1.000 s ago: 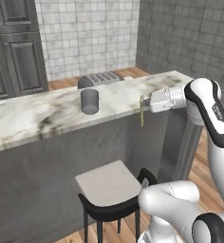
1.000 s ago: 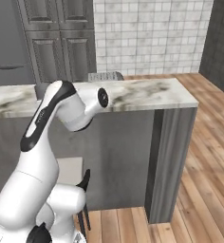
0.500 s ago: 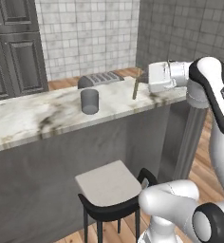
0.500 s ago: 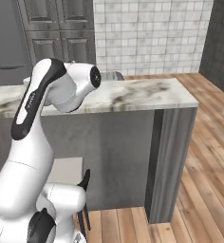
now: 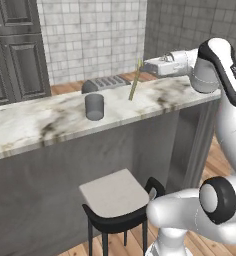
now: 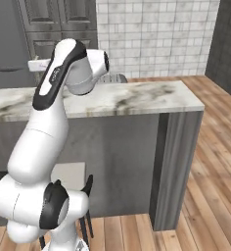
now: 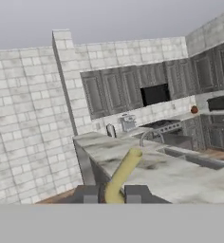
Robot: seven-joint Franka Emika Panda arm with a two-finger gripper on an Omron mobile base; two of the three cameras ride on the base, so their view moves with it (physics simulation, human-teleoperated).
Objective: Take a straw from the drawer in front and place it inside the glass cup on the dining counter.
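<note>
Straw placement is the matter in hand; inspection runs from the largest item down. The dining counter (image 5: 50,117) crosses the middle of the left base view, a stool (image 5: 115,197) below it at lower centre. The glass cup (image 5: 94,106) stands upright on the slab, left of centre, with a grey toaster-like appliance (image 5: 106,84) just behind it. The gripper (image 5: 146,65), at upper right centre, is closed on the straw (image 5: 134,80), which hangs tilted below the fingers, clear of the slab and well to the right of the cup. In the hand view the straw (image 7: 122,174) rises between the finger tips (image 7: 87,194). Judgement: it is light, thin and likely slippery, so a firm pinch near the upper end suits, leaving the free end to enter the cup.
</note>
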